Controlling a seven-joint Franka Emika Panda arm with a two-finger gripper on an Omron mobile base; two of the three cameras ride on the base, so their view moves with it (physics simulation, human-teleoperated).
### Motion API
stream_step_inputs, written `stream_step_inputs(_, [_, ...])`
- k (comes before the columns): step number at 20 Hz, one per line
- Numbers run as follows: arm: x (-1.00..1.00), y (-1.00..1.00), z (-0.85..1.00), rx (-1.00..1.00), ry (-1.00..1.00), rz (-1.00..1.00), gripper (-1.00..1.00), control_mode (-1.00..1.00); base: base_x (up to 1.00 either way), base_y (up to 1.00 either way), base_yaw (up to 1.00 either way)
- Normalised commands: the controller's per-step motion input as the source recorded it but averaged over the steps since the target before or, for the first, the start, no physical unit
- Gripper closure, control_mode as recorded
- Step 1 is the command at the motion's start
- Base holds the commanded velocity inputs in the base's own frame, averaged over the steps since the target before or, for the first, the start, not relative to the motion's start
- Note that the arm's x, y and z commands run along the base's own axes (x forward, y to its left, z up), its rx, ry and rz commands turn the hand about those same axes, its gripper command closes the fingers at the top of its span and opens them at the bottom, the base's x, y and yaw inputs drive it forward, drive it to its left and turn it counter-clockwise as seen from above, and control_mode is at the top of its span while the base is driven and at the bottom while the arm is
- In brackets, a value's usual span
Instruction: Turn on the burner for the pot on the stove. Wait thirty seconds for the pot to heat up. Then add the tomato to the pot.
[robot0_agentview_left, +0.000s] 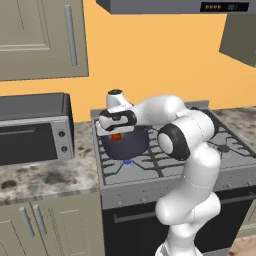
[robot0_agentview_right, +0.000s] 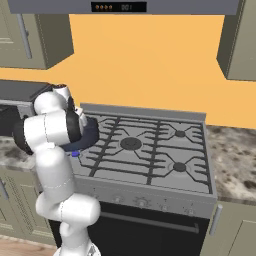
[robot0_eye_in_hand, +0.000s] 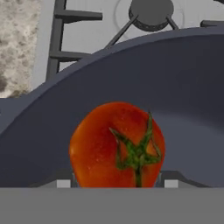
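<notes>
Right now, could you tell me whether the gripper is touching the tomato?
Touching. In the hand view the tomato sits between the gripper fingertips with no gap, held above the pot.

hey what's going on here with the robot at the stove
The white arm is reaching over the stove, with its gripper above the dark pot on the front left burner. The jaws are closed on a red tomato, which hangs over the inside of the pot. A small blue flame shows under the pot, so the burner looks lit. The tomato has not been let go yet.
</notes>
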Motion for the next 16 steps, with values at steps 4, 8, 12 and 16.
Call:
stream_step_inputs(4, [0.18, -0.06, -0.12, -0.01, -0.01, 0.05, -1.0, -1.0, 0.0, 0.0, 0.0])
stream_step_inputs(8, [-0.12, 0.0, 0.0, 0.0, -0.01, 0.0, -1.0, -1.0, 0.0, 0.0, 0.0])
stream_step_inputs(12, [-0.28, -0.01, 0.58, 0.04, -0.04, -0.01, -1.0, -1.0, 0.0, 0.0, 0.0])
stream_step_inputs(16, [-0.39, -0.19, 1.0, 0.07, -0.03, -0.1, -1.0, -1.0, 0.0, 0.0, 0.0])
